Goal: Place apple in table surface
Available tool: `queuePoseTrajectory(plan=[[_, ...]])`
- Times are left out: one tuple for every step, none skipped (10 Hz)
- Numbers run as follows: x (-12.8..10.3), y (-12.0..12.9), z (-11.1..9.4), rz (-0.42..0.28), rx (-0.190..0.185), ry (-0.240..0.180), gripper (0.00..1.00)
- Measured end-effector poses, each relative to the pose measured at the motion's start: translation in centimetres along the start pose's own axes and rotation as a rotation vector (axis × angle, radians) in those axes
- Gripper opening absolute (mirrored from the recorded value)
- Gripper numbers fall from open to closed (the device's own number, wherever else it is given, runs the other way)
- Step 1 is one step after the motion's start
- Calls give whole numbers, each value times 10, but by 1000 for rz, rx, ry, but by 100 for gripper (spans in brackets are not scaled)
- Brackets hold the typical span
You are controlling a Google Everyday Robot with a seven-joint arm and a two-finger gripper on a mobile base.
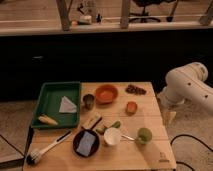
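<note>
– Fingers (166, 116) first: what are they doing?
– Spread apart and grasping nothing. They belong to the gripper (168, 119), which hangs at the right edge of the counter (150, 152), at the right of the frame under the white arm (187, 85).
– And the apple?
– The apple (131, 107) rests on the wooden counter, right of centre, below and right of the orange bowl (106, 93), well apart from the gripper.
– So how should this step be done well?
– The placing looks finished, I judge. Draw the arm off to the right with the fingers wide, never sweeping across the planks; a nudge could roll the fruit.
– What does it look like?
– Small, round, orange-red, dimly lit, lying at rest.
</note>
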Motion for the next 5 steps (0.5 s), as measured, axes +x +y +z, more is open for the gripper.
queuePoseTrajectory(plan=[[-13,-4,2,-24,3,1,80],[-26,-8,4,-44,4,0,80],[-33,-9,5,-53,5,3,80],[-37,-10,6,-62,7,5,80],[-36,-12,8,-72,7,5,80]])
